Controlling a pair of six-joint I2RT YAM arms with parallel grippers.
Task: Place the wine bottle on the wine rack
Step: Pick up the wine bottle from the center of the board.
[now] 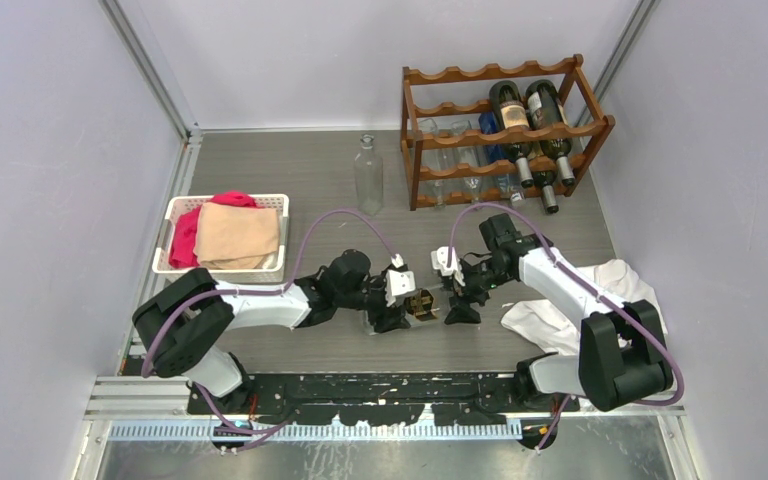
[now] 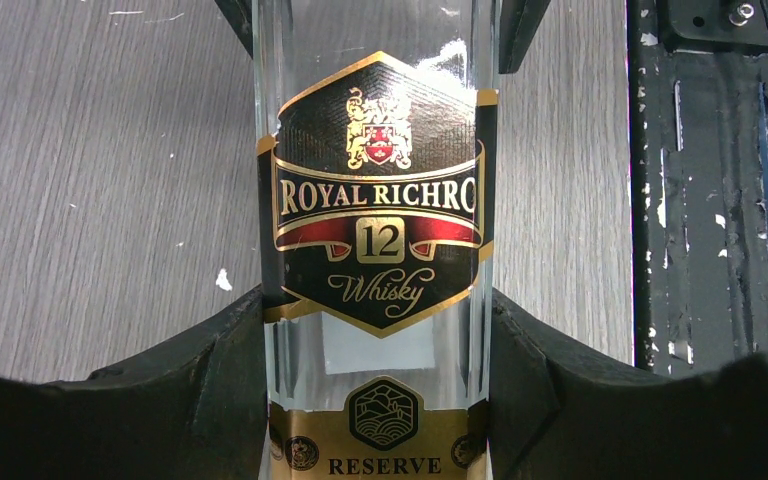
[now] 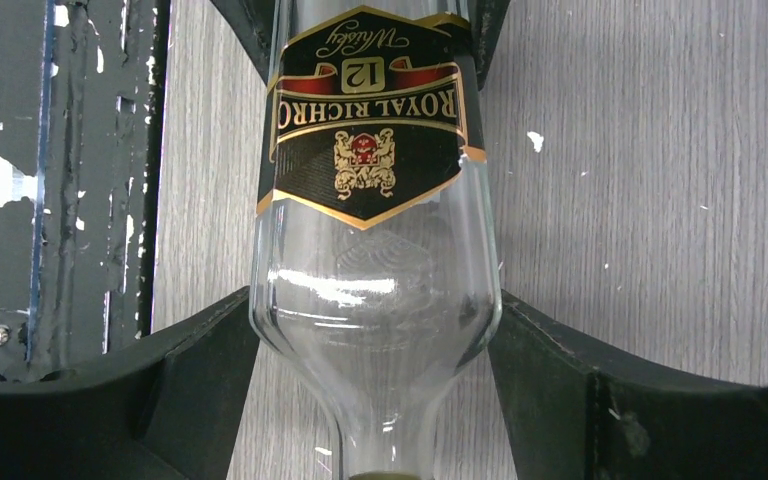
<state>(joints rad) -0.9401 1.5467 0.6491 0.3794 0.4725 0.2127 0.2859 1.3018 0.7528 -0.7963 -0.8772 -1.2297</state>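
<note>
A clear bottle (image 2: 375,200) with a black and gold whisky label lies lengthwise between two grippers that face each other near the table's (image 1: 340,170) front edge. Whether it rests on the wood cannot be told. The left gripper (image 2: 375,300) clamps the lower body, its fingers flat against both sides of the glass. The right gripper (image 3: 375,300) straddles the shoulder with its jaws spread wide, the neck pointing toward its wrist; whether its fingertips press the glass cannot be told.

A chipped black strip (image 2: 720,200) runs close along one side of the bottle. Bare wood lies between the grippers and the rack (image 1: 505,135) in the far right corner, which holds three dark bottles (image 1: 525,110). An empty bottle (image 1: 368,175) stands left of the rack. A basket (image 1: 170,240) of cloths sits at the left and a white cloth (image 1: 570,300) at the right.
</note>
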